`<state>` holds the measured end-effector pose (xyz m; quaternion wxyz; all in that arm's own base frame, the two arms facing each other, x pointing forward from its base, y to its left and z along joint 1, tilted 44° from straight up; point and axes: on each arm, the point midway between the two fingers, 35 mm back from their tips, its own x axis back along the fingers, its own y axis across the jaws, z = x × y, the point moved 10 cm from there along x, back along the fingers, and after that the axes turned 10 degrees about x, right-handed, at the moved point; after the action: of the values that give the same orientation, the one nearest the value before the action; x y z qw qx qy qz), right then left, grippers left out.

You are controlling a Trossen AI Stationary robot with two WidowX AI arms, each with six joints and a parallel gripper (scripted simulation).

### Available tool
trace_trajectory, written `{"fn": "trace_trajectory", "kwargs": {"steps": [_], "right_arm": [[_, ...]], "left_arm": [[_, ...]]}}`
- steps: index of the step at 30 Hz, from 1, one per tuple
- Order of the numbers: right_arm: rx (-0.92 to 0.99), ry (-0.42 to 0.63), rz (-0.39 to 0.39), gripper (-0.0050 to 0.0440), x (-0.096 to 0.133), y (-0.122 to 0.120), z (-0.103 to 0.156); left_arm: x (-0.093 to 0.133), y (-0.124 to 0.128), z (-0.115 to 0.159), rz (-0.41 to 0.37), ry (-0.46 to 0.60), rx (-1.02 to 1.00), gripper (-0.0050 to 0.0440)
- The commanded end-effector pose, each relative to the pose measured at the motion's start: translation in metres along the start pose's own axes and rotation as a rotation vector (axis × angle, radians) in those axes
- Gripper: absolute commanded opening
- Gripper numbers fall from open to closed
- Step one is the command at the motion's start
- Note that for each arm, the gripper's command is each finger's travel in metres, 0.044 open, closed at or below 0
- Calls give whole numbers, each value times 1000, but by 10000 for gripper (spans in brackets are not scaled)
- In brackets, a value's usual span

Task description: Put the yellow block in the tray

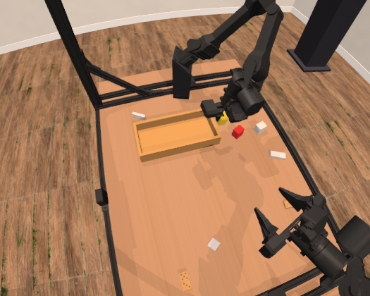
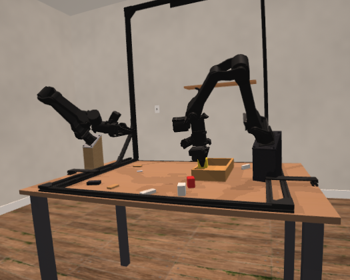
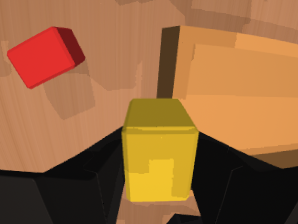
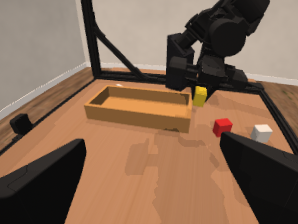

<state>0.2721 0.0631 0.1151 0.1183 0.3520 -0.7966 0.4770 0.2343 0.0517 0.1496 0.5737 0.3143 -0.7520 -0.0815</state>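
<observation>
My left gripper [image 1: 221,115] is shut on the yellow block [image 1: 223,118] and holds it in the air beside the right end of the wooden tray [image 1: 176,134]. In the left wrist view the yellow block [image 3: 160,149] sits between the dark fingers, with the tray's corner [image 3: 226,90] just ahead. The tray lies flat and empty on the table. My right gripper [image 1: 281,211] is open and empty, raised over the near right corner of the table. The right wrist view shows the block [image 4: 200,95] and the tray [image 4: 140,108] from afar.
A red block [image 1: 238,131] and a white block [image 1: 260,127] lie right of the tray. Flat white pieces [image 1: 278,154] [image 1: 138,115] [image 1: 213,244] and a dotted tan tile [image 1: 185,280] lie about the table. A black frame rails the table's edge.
</observation>
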Motion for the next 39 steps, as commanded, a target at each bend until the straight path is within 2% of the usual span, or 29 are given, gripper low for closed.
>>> {"fn": "trace_trajectory", "kwargs": {"steps": [1, 13, 15, 30, 32, 39], "right_arm": [[0, 0, -1, 400, 0, 0, 0], [0, 0, -1, 400, 0, 0, 0], [0, 0, -1, 400, 0, 0, 0], [0, 0, -1, 400, 0, 0, 0], [0, 0, -1, 400, 0, 0, 0], [0, 0, -1, 400, 0, 0, 0]], "left_arm": [[-2, -16, -2, -4, 7, 3, 0], [-5, -79, 8, -29, 5, -4, 0], [-5, -79, 8, -29, 5, -4, 0], [-8, -153, 45, -91, -47, -19, 0], [-8, -153, 45, -91, -47, -19, 0], [-10, -177, 64, -118, -81, -26, 0]]}}
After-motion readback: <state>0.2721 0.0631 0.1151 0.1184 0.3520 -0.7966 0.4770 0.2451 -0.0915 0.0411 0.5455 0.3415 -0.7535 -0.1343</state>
